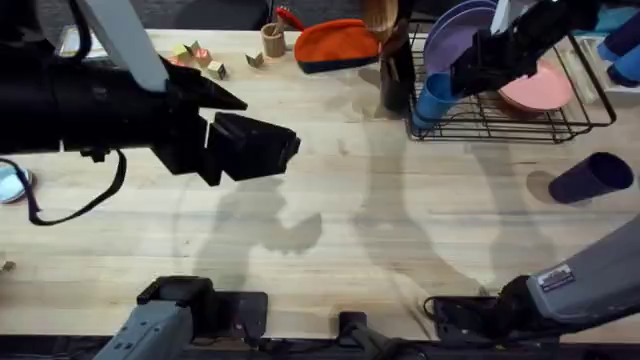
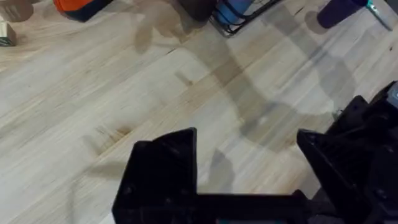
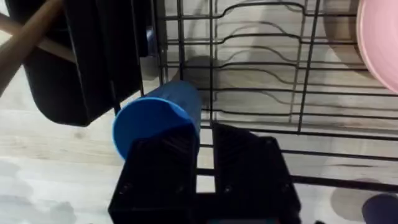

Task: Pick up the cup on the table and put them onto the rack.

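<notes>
Your right tool (image 3: 198,163) has its two black fingers pinched onto the rim of the bright blue plastic tumbler (image 1: 436,96), which tilts against the near-left corner of the black wire dish rack (image 1: 590,105). In the right wrist view the blue tumbler (image 3: 155,118) sits at the rack's (image 3: 261,93) outer wires, beside the black utensil holder (image 3: 93,56). Whether it already rests inside the rack or hangs just at its edge, you cannot tell.

Your left tool (image 2: 249,180) hangs over bare bench (image 1: 400,210) with its fingers spread wide and nothing between them.

The dark purple plastic tumbler (image 1: 590,178) stands upright on the bench, in front of the rack's right end and apart from it.

So judge yourself about halfway: the blue one is nearly placed but not yet released, and the purple one is still to be fetched.
</notes>
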You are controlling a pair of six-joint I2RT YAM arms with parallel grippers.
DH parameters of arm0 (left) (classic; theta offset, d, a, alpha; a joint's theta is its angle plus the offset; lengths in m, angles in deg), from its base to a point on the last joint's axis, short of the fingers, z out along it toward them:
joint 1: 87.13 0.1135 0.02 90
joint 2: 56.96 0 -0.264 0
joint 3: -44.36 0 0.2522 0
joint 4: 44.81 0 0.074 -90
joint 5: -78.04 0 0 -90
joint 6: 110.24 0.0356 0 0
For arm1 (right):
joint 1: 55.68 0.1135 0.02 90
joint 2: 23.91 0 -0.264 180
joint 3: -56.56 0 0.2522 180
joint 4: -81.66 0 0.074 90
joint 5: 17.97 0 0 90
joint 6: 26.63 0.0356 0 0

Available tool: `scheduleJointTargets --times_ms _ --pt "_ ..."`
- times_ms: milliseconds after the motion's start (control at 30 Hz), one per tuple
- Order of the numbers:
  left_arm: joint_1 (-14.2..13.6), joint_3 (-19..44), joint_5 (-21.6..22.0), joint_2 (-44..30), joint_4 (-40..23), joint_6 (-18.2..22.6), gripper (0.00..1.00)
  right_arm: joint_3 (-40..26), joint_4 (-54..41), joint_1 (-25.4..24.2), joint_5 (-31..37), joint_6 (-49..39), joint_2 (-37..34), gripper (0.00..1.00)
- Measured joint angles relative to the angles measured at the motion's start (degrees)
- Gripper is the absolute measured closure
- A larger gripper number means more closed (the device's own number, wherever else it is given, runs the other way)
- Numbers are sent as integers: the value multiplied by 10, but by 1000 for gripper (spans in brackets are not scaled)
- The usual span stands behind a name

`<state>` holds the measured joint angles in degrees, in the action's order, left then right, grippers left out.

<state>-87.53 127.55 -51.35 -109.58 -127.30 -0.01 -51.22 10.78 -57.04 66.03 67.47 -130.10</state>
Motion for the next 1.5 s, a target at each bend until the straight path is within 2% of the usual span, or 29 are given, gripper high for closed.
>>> scheduleJointTargets --times_ms 267,767,1167,1300,1500 --pt "0 0 0 0 0 0 7 0 0 0 0 1 0 755" --pt "0 0 0 0 0 0 8 -5 -6 0 0 1 0 705" --pt "0 0 0 0 0 0 8 -78 -53 0 0 2 0 645" --pt "0 0 0 0 0 0 7 -94 -82 0 0 -3 0 547" --pt "0 0 0 0 0 0 7 -155 -165 0 0 -20 0 488"
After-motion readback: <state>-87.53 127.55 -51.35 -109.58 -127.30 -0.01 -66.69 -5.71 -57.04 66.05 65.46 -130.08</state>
